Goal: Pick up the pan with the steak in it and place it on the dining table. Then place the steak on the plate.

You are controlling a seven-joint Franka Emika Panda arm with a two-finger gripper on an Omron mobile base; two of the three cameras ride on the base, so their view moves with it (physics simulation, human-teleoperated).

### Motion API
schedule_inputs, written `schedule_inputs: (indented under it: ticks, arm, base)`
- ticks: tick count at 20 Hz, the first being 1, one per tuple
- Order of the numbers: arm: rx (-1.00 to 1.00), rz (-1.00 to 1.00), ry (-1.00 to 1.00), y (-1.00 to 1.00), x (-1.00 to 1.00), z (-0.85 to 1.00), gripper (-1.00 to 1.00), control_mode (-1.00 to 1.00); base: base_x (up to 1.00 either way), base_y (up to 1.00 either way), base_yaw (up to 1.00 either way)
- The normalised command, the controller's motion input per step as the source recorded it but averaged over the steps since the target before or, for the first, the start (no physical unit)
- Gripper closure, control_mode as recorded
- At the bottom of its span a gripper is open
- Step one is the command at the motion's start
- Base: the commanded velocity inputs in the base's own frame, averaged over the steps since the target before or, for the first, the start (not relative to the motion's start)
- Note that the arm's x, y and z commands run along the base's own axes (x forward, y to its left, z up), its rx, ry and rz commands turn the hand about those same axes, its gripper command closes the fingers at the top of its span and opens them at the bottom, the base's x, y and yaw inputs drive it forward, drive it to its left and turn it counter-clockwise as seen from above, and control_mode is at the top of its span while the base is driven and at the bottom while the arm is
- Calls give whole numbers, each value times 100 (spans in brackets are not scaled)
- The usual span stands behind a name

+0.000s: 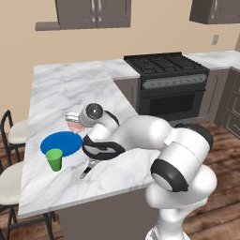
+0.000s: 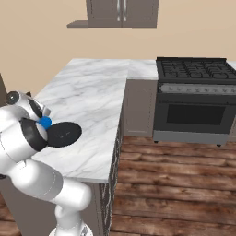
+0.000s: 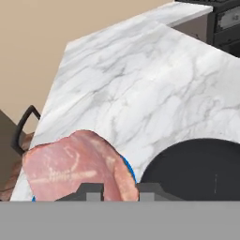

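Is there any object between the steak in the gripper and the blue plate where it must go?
Nothing visible does. The steak sits at the gripper, with the plate edge showing just behind it. The green cup stands at the plate's near edge, and the pan lies alongside.

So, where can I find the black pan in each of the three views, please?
Left base view: the pan lies centre-left on the dining table, partly behind the arm.
Right base view: pan at the left, beside the arm.
Hand view: pan in the lower right.
Shared landmark: the black stove, upper right everywhere.
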Motion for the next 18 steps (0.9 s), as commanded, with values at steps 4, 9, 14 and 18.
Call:
schedule_inputs:
  ticks: [4, 9, 14, 18]
  arm:
    - [21, 0, 1, 0, 0, -9, 100, -100]
    - [18, 0, 0, 0, 0, -4, 100, -100]
    - [7, 0, 0, 0, 0, 0, 100, -100]
    - [0, 0, 3, 5, 0, 0, 100, -100]
  base:
    - [0, 0, 0]
    - [0, 0, 0]
    - [0, 0, 0]
    - [0, 0, 0]
